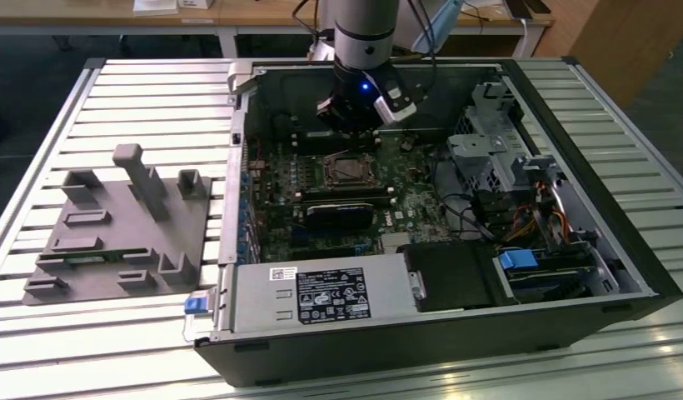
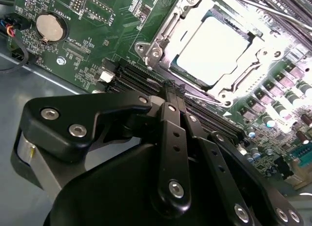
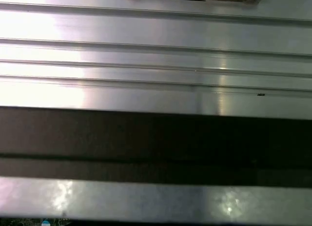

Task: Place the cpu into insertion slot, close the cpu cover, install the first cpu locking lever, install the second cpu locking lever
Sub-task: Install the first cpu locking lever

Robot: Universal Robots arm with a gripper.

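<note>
The cpu (image 2: 214, 48), a flat silver square, lies in the insertion slot (image 1: 347, 169) on the green board inside the open computer case. The cpu cover (image 2: 243, 76), a thin metal frame, lies flat around the chip. In the second wrist view my gripper (image 2: 174, 89) has its black fingers (image 2: 168, 114) pressed together with nothing between them. Its tips hang over the long black slots just beside the socket's edge. In the exterior view the gripper (image 1: 356, 132) hangs from the arm just behind the socket, inside the case. I cannot tell how the locking levers stand.
The case walls (image 1: 239, 167) ring the board. A drive cage (image 1: 486, 158) and cables stand at the exterior view's right, a power supply (image 1: 319, 296) in front. A grey fixture block (image 1: 119, 225) sits on the slatted metal table (image 3: 156, 55). A coin battery (image 2: 50, 26) lies on the board.
</note>
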